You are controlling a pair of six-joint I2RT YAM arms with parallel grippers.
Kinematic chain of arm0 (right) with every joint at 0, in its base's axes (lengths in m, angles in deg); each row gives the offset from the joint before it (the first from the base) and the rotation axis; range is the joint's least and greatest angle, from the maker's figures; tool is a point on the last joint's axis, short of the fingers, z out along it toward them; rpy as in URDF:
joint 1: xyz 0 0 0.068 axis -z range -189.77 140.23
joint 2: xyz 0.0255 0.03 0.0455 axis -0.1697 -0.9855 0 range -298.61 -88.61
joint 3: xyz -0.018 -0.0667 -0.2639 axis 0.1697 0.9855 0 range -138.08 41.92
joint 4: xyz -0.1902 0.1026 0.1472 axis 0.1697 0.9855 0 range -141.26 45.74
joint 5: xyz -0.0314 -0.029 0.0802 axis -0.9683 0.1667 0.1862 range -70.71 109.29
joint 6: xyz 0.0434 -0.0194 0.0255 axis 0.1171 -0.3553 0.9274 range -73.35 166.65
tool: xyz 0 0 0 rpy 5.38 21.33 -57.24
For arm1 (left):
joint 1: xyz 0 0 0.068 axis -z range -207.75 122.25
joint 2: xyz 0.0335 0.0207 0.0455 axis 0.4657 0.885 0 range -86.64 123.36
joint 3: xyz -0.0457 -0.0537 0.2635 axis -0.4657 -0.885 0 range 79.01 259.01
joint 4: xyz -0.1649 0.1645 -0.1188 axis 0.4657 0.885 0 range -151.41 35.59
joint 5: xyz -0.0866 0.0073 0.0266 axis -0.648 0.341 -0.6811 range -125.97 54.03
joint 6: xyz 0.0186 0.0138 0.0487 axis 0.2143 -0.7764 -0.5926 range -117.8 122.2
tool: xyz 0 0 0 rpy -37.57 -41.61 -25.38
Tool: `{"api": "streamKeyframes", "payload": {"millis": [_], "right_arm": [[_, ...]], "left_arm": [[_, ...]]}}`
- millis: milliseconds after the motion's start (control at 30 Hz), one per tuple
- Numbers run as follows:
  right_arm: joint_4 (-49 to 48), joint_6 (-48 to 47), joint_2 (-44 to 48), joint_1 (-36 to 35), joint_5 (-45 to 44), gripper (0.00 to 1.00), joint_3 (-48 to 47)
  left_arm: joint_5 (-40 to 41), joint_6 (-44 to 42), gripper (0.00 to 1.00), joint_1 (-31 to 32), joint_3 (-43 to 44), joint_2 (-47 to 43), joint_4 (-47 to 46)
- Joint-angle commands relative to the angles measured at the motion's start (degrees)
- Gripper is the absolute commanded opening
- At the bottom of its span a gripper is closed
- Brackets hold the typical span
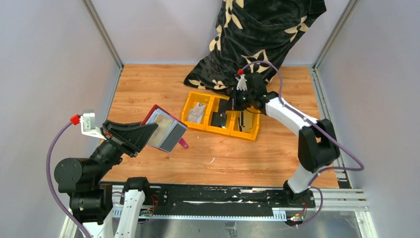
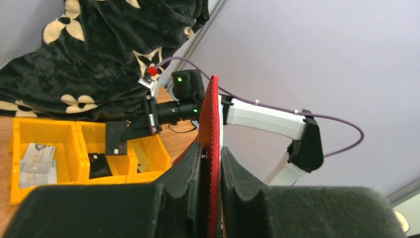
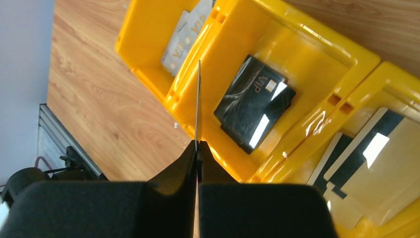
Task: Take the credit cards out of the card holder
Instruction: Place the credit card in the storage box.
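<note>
You have a wooden table (image 1: 247, 158); directly on it sit a yellow three-compartment bin (image 1: 194, 125) and, just behind that, a black floral cloth (image 1: 257, 34).

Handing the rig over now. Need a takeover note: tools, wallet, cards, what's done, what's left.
Left tool: shut on the wallet, which is held open in the air on the left.
Right tool: shut on one card, hanging edge-down over the bin.
Done: the bin holds light cards on the left, black cards in the middle and striped cards on the right.
Left: drop the held card. I cannot tell whether the wallet still has more.
</note>
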Motion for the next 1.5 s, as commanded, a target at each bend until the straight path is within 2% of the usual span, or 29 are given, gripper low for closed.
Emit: {"api": "streamKeyframes", "payload": {"millis": [0, 233, 400, 500, 700, 900, 1000, 1067, 1200, 1300, 1467], "right_arm": [[4.8, -2.9, -6.3, 0.0, 0.3, 0.00, -7.0], [7.6, -4.4, -14.6, -3.2, -3.1, 0.00, -11.9], [7.7, -4.0, -15.9, -4.5, -5.0, 0.00, -10.4], [7.3, -3.8, -14.7, -5.0, -6.7, 0.10, -9.2], [8.8, -3.8, -9.3, -6.2, -10.2, 0.43, -10.5], [12.8, -6.2, 0.8, -8.7, -14.1, 0.60, -14.7], [10.1, -6.2, 7.7, -9.7, -8.7, 0.74, -15.1], [4.6, -5.2, 12.3, -10.2, -1.0, 0.75, -14.4], [-15.0, 0.5, 19.6, -12.6, 18.4, 0.79, -10.4], [-13.1, -1.2, 18.8, -17.5, 25.5, 0.80, -14.9], [-9.9, -5.2, 15.2, -26.3, 29.6, 0.81, -20.0]], "left_arm": [[-1.2, -1.2, 0.01, 0.3, 1.2, -0.9, -1.5], [-1.4, -1.7, 0.01, 0.3, 1.5, -1.0, -1.9], [-1.6, -1.2, 0.01, 0.3, 1.2, -0.8, -2.6], [-1.8, -1.1, 0.01, 0.4, 1.2, -0.7, -3.0], [-2.2, -0.9, 0.01, 0.3, 1.6, -0.7, -3.5], [-2.4, -0.9, 0.01, 0.3, 1.6, -0.7, -3.4], [-2.9, -0.8, 0.01, 0.3, 1.0, -0.7, -3.7], [-3.2, -0.8, 0.01, 0.3, 0.7, -0.7, -3.7], [-4.8, -0.6, 0.01, 0.3, -0.2, -0.9, -4.3], [-7.9, -0.1, 0.01, 0.3, -0.8, -0.9, -5.4], [-13.1, -0.7, 0.01, 0.3, -1.8, -1.0, -6.7]]}}
